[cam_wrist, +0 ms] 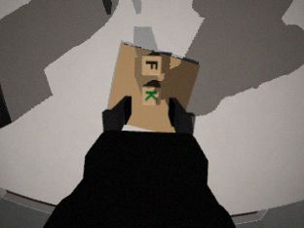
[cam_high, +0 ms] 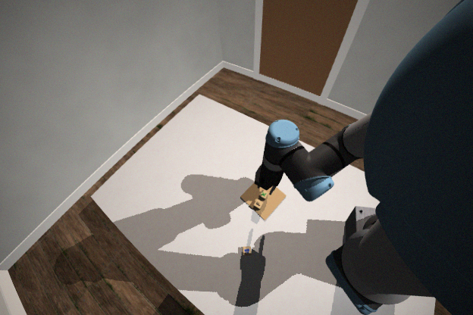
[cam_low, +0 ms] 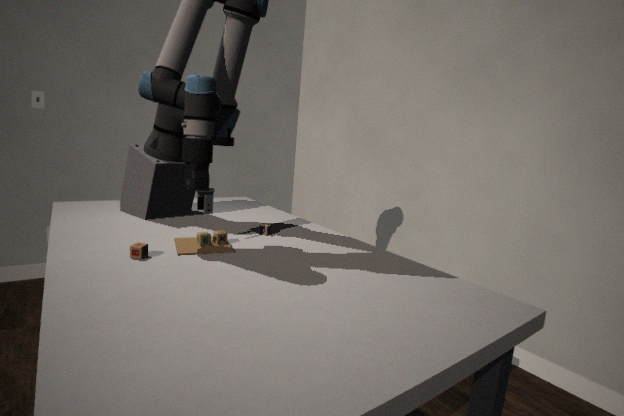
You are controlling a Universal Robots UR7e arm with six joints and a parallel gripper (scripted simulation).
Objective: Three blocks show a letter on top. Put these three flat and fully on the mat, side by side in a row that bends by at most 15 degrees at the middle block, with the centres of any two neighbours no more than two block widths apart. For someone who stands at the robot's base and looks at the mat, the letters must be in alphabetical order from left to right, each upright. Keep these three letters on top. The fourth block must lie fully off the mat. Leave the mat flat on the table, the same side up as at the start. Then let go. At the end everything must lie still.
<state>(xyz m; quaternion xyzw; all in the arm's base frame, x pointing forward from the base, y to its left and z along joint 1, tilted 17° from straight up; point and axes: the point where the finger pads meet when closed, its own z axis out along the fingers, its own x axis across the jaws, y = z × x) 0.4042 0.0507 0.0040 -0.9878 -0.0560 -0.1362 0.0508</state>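
Note:
A tan mat (cam_high: 275, 202) (cam_low: 183, 246) (cam_wrist: 124, 74) lies flat on the white table (cam_high: 191, 143) (cam_low: 252, 330). Two wooden blocks stand on it, side by side with a small gap between them: one with a green K on top (cam_high: 262, 193) (cam_low: 203, 238) (cam_wrist: 151, 96) and one with a dark F on top (cam_high: 258, 202) (cam_low: 219, 237) (cam_wrist: 151, 65). My gripper (cam_high: 268, 188) (cam_low: 205, 199) (cam_wrist: 150, 105) is open and empty, a little above the K block. A block with a blue mark (cam_high: 246, 250) (cam_low: 265, 228) lies off the mat in shadow. A block with a red side (cam_low: 138, 250) lies off the mat on the other side.
The robot's grey base (cam_low: 151, 189) stands at the table's back edge behind the mat. The arm's upper links fill the right side of the top view and hide part of the table.

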